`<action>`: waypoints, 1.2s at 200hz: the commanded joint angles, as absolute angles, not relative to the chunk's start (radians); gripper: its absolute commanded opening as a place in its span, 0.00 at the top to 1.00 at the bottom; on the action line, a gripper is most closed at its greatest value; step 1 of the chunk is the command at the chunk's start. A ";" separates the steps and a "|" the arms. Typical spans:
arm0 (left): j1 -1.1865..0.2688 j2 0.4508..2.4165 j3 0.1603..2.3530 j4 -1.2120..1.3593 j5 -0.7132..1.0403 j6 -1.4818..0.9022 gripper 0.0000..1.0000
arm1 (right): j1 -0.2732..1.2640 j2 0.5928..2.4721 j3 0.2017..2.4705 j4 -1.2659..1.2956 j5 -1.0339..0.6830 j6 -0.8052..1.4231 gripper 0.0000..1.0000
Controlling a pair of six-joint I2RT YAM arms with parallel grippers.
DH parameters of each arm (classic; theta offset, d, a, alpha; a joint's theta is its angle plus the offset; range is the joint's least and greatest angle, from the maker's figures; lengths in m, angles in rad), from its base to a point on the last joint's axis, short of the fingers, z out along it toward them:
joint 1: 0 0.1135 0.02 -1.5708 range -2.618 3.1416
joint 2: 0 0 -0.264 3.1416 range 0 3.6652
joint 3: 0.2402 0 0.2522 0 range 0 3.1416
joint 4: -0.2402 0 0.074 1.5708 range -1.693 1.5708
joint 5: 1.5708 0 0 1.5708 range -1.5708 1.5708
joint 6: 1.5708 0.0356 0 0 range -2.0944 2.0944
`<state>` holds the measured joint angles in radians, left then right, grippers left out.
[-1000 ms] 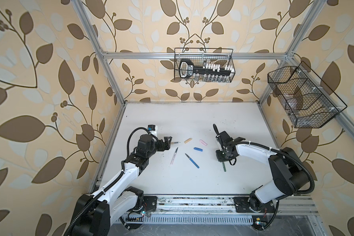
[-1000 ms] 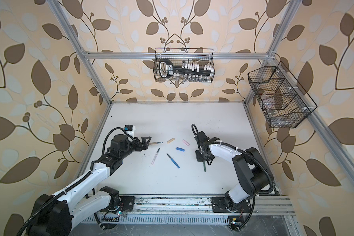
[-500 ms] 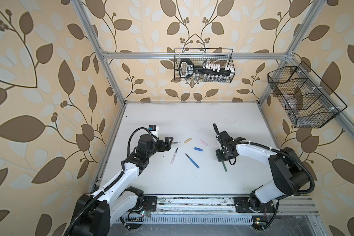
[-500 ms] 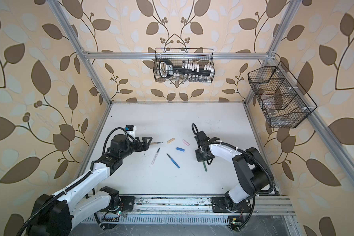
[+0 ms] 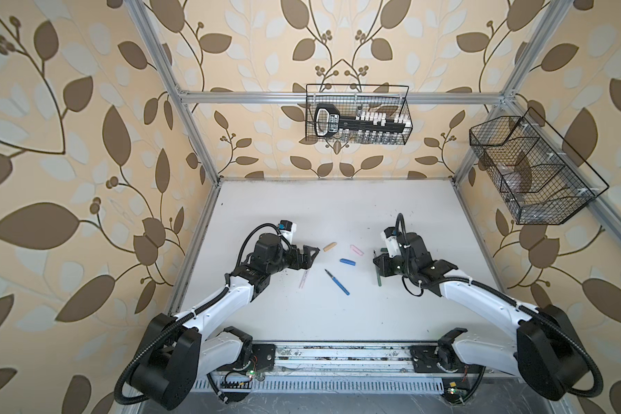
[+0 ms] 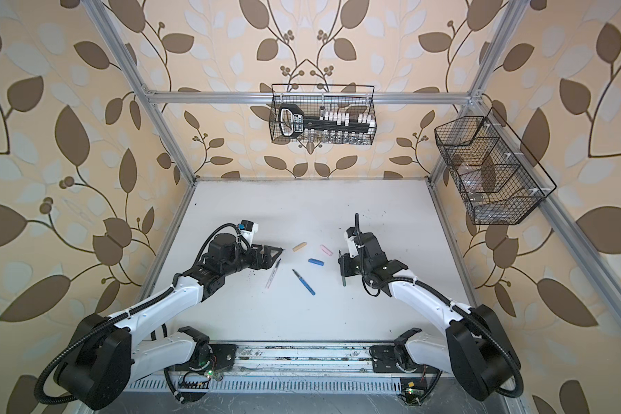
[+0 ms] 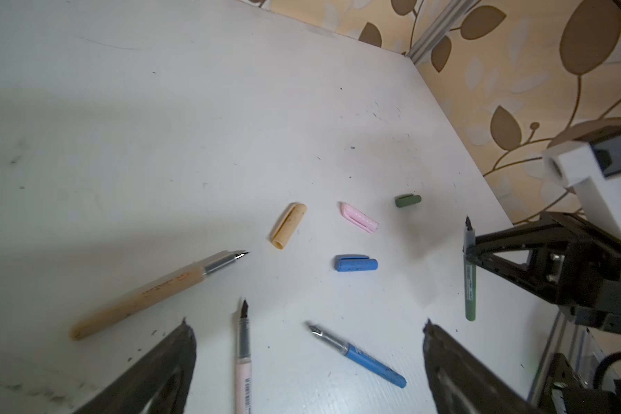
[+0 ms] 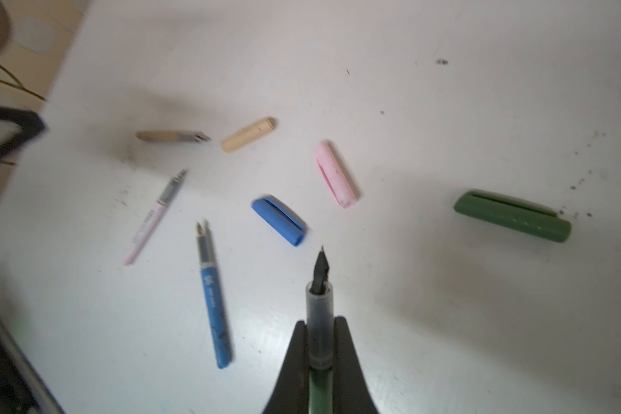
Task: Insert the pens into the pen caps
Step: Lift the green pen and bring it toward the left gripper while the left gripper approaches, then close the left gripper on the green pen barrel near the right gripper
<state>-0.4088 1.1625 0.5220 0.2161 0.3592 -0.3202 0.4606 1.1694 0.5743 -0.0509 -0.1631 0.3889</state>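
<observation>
One green cap [image 8: 512, 216] plain in wrist views only, right gripper [image 8: 319, 322] clamping green pen [image 8: 318, 304], left gripper [image 7: 306, 322] spread.

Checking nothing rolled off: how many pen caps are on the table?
4: short tan plastic cap, pink cap and blue cap clustered centrally; dark green cap near the right gripper.

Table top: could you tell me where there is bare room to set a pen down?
Bare: the far half of the table, from the tan cap and pink cap to the back wall; the near strip between the blue pen and the front rail. Crowded: the middle, between left gripper and right gripper.
</observation>
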 commanded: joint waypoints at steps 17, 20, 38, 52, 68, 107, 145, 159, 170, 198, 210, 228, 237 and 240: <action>-0.496 1.235 0.593 0.353 0.468 -0.376 0.01 | 0.463 1.079 0.471 0.324 -0.290 0.515 1.00; -0.502 1.239 0.594 0.364 0.470 -0.382 0.01 | 0.463 1.074 0.466 0.337 -0.298 0.522 1.00; -0.549 1.260 0.597 0.421 0.491 -0.396 0.01 | 0.462 1.045 0.412 0.454 -0.324 0.588 1.00; -0.584 1.271 0.605 0.441 0.507 -0.394 0.01 | 0.463 1.024 0.367 0.558 -0.332 0.649 1.00; -0.616 1.286 0.614 0.461 0.521 -0.393 0.02 | 0.469 1.021 0.338 0.638 -0.333 0.695 1.00; -0.643 1.292 0.640 0.461 0.570 -0.397 0.05 | 0.511 1.042 0.337 0.680 -0.318 0.708 1.00; -0.648 1.308 0.664 0.439 0.606 -0.394 0.07 | 0.558 1.072 0.327 0.772 -0.279 0.719 1.00; -0.651 1.313 0.672 0.444 0.628 -0.399 0.09 | 0.572 1.095 0.327 0.816 -0.271 0.729 1.00; -0.654 1.317 0.676 0.446 0.638 -0.398 0.14 | 0.583 1.114 0.331 0.847 -0.265 0.734 1.00; -0.660 1.335 0.688 0.450 0.664 -0.408 0.17 | 0.603 1.159 0.345 0.902 -0.248 0.739 1.00; -0.662 1.338 0.691 0.448 0.667 -0.411 0.19 | 0.607 1.174 0.349 0.916 -0.245 0.739 1.00; -0.664 1.340 0.692 0.444 0.667 -0.408 0.23 | 0.613 1.187 0.345 0.961 -0.245 0.743 1.00; -0.664 1.341 0.693 0.443 0.666 -0.408 0.24 | 0.616 1.189 0.346 0.975 -0.244 0.744 1.00; -0.664 1.343 0.693 0.442 0.664 -0.408 0.25 | 0.617 1.189 0.347 0.976 -0.244 0.743 1.00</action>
<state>-0.6556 1.3392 0.6495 0.4152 0.6289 -0.4099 0.6064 1.1809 0.3450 0.8700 -0.2626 0.7261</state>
